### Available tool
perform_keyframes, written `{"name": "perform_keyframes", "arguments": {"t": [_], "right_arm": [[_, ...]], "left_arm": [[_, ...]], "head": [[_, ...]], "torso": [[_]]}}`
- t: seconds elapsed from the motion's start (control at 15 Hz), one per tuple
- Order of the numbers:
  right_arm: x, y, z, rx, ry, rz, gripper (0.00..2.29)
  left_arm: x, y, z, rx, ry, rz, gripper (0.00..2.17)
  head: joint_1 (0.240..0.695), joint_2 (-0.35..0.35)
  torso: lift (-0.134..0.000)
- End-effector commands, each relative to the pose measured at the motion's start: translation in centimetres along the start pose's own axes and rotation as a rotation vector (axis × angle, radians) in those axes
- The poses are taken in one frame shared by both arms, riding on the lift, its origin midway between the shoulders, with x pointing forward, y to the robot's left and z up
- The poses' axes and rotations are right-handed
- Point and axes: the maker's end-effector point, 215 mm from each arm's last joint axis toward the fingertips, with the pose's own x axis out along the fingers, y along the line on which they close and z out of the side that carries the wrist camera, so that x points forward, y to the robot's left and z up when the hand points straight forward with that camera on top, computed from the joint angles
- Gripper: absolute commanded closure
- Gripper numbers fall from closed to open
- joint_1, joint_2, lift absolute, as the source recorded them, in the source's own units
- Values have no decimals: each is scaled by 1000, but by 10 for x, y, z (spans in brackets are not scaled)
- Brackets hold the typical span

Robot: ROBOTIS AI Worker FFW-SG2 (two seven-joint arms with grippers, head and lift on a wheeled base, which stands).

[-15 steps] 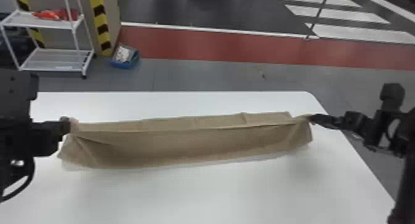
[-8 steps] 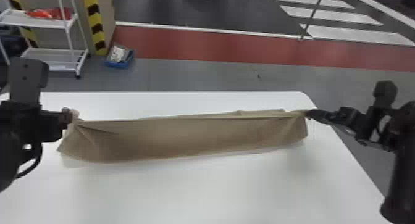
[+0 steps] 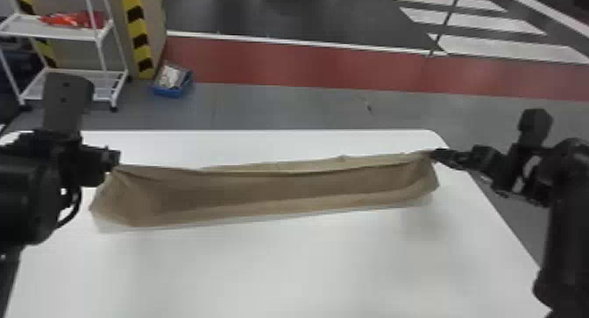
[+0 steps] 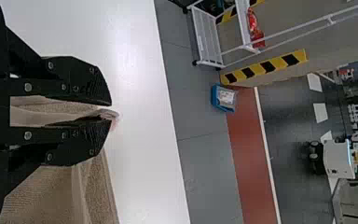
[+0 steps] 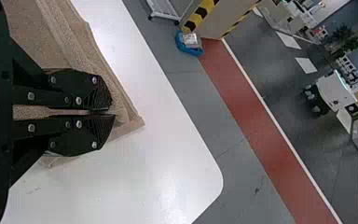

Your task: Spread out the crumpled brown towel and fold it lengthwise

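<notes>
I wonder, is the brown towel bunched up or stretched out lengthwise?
Stretched out: the towel runs long and narrow between the left pincer and the right pincer, its raised edge nearly straight.

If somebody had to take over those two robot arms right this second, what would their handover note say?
Left black gripper: slightly open around one end of the towel's edge.
Right black gripper: shut on the other end.
Brown cloth towel: stretched between them in a long, narrow strip across the white table, its gripped edge raised.
Done: the towel is spread out lengthwise, no longer a crumpled heap; the lengthwise fold looks underway.
Left: probably lay the raised edge down evenly, let go at both ends, and smooth any creases if needed.
</notes>
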Motion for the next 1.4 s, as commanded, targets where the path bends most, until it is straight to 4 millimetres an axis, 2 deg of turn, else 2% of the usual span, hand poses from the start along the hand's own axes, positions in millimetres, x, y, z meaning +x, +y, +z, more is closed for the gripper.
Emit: {"name": "perform_keyframes", "arguments": {"t": [0.0,0.13,0.27,0.33,0.4,0.53,0.67,0.8,0.87,0.93,1.0,1.13,1.27,1.33], "right_arm": [[17,-1,4,-80,-33,-28,-2],[22,-2,20,-151,-124,-32,-2],[21,-12,40,-223,-216,-58,46],[19,-24,41,-227,-223,-70,53],[18,-30,39,-222,-220,-68,53],[16,-36,17,-215,-198,-43,56],[7,-48,-5,-235,-169,-52,76],[5,-50,-20,-244,-142,-30,218],[3,-52,-26,-253,-131,-21,218],[-3,-53,-27,-266,-131,-14,218],[-9,-54,-35,-278,-126,9,218],[-17,-57,-42,-309,-124,25,218],[-23,-63,-48,-352,-115,33,221],[-24,-64,-48,-358,-120,34,221]], "left_arm": [[10,-2,4,26,-14,11,-1],[18,0,17,33,-74,27,-1],[25,13,35,46,-161,83,-1],[26,17,39,46,-196,93,-1],[25,22,35,42,-206,106,-1],[18,25,17,28,-221,100,43],[7,26,-6,-13,-210,66,80],[4,27,-15,-55,-204,33,93],[3,31,-25,-76,-178,25,103],[1,27,-28,-90,-166,-5,107],[1,31,-49,-122,-110,-21,110],[2,34,-69,-161,-51,-52,110],[1,38,-82,-192,-14,-80,110],[0,37,-81,-197,-16,-91,113]], "head": [[695,-184],[694,-184],[682,-182],[675,-181],[665,-182],[656,-189],[673,-188],[695,-192],[695,-192],[695,-191],[695,-190],[695,-189],[695,-188],[695,-186]], "torso": [[-124],[-124],[-124],[-124],[-124],[-124],[-124],[-124],[-124],[-124],[-124],[-124],[-124],[-124]]}}
